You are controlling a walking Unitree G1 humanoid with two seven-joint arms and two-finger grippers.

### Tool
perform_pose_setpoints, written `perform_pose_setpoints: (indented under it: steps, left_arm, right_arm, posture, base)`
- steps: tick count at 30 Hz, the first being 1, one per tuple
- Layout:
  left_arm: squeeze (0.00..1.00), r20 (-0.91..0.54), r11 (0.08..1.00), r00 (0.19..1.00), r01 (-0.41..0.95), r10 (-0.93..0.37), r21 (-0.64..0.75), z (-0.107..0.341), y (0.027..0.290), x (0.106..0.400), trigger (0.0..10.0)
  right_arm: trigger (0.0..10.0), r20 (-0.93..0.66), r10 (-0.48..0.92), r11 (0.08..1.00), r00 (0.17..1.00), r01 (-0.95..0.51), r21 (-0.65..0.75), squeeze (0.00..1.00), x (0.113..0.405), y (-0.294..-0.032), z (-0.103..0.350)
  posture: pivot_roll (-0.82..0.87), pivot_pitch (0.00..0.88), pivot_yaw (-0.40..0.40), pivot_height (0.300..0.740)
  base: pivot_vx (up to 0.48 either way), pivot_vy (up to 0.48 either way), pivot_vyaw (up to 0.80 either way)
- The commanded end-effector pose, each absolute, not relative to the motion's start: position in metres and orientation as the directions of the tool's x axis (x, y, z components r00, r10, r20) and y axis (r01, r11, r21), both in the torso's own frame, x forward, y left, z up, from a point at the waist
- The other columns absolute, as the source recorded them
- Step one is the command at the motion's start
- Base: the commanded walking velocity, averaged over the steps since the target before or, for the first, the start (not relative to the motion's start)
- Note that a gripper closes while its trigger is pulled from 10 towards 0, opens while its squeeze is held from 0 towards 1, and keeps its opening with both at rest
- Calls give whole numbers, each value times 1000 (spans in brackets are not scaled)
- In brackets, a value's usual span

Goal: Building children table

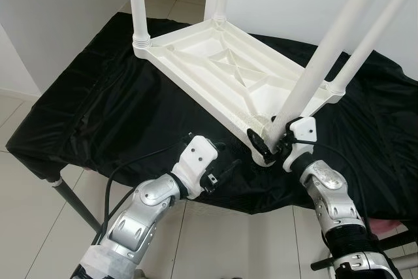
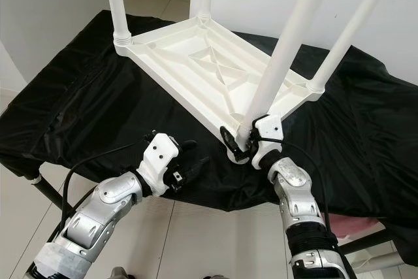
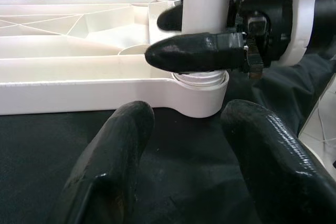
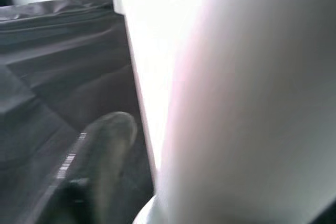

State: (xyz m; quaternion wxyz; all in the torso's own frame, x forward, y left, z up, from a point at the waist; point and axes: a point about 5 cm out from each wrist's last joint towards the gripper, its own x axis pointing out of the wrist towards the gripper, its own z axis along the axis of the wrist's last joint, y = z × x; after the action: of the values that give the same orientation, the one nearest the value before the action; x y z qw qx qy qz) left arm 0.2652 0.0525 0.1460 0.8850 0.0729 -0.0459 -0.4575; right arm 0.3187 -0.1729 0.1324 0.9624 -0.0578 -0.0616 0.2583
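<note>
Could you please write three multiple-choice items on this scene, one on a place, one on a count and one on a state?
1. What does the right gripper close on?
A. the base of the nearest leg
B. the black cloth
C. a far leg

2. How many legs stand in the upturned table top?
A. two
B. three
C. four

3. What is the left gripper doing?
A. gripping a leg
B. open and empty over the black cloth
C. lifting the table top

Answers: 1 A, its fingers clasp that leg just above the socket. 2 C, one rises from each corner. 3 B, its fingers are spread with nothing between.
</note>
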Motion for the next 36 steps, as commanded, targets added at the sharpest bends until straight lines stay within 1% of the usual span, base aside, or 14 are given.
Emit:
perform_pose_setpoints:
  steps: [1, 12, 13, 16, 20, 22, 24, 26, 27, 31, 32, 33, 35, 36]
  left_arm:
    - [0, 15, 509, 515, 843, -857, 173, 150, 46, 262, 10000]
    - [0, 16, 499, 504, 849, -863, 170, 150, 44, 261, 10000]
    - [0, 15, 497, 502, 851, -865, 171, 149, 43, 261, 10000]
    - [0, 15, 496, 501, 851, -865, 171, 149, 43, 261, 10000]
    - [0, 14, 494, 499, 853, -867, 169, 148, 43, 261, 10000]
    - [0, 14, 494, 499, 853, -867, 169, 148, 43, 261, 10000]
    - [0, 11, 488, 494, 856, -869, 169, 147, 43, 260, 10000]
    - [0, 10, 487, 493, 857, -870, 169, 147, 43, 259, 10000]
    - [0, 9, 485, 491, 858, -871, 168, 147, 43, 259, 10000]
    - [0, 8, 483, 488, 860, -873, 168, 147, 42, 259, 10000]
    - [0, 7, 482, 488, 860, -873, 169, 146, 41, 259, 10000]
    - [0, 7, 482, 488, 860, -873, 169, 146, 41, 259, 10000]
    - [0, 8, 482, 488, 859, -873, 169, 147, 41, 259, 10000]
    - [0, 8, 484, 489, 859, -872, 168, 147, 41, 259, 10000]
  right_arm:
    - [0, 66, 533, 842, 844, -521, -139, 0, 318, -172, 128]
    - [0, 43, 539, 838, 841, -531, -123, 0, 315, -178, 120]
    - [10000, 45, 525, 848, 850, -517, -118, 0, 314, -179, 120]
    - [10000, 61, 495, 867, 867, -488, -102, 0, 311, -182, 120]
    - [10000, 80, 383, 922, 920, -376, -89, 0, 306, -188, 121]
    - [10000, 80, 383, 922, 920, -376, -89, 0, 306, -188, 121]
    - [10000, 75, 259, 962, 963, -251, -106, 0, 306, -192, 120]
    - [10000, 79, 227, 969, 971, -218, -115, 0, 306, -193, 120]
    - [10000, 90, 151, 986, 984, -143, -87, 0, 307, -194, 121]
    - [10000, 102, 39, 999, 994, -35, -37, 0, 306, -193, 120]
    - [10000, 105, -45, 999, 993, 47, -19, 0, 304, -190, 120]
    - [10000, 105, -45, 999, 993, 47, -19, 0, 304, -190, 120]
    - [10000, 94, -189, 982, 977, 188, 16, 0, 298, -179, 116]
    - [10000, 91, -213, 977, 973, 211, 30, 0, 295, -172, 115]
  posture:
    - [51, 67, -84, 740]
    - [44, 58, -82, 740]
    - [42, 54, -84, 740]
    - [43, 52, -86, 740]
    - [40, 49, -85, 740]
    - [40, 49, -85, 740]
    - [39, 47, -84, 740]
    - [39, 47, -84, 740]
    - [40, 46, -85, 740]
    - [41, 45, -86, 740]
    - [44, 43, -87, 740]
    - [44, 43, -87, 740]
    - [50, 41, -90, 740]
    - [50, 39, -89, 740]
  base:
    - [0, 0, 0]
    - [0, 0, 0]
    - [0, 0, 0]
    - [0, 0, 0]
    - [0, 0, 0]
    - [0, 0, 0]
    - [0, 0, 0]
    - [0, 0, 0]
    - [0, 0, 0]
    - [0, 0, 0]
    - [0, 0, 0]
    - [0, 0, 0]
    - [0, 0, 0]
    - [0, 0, 0]
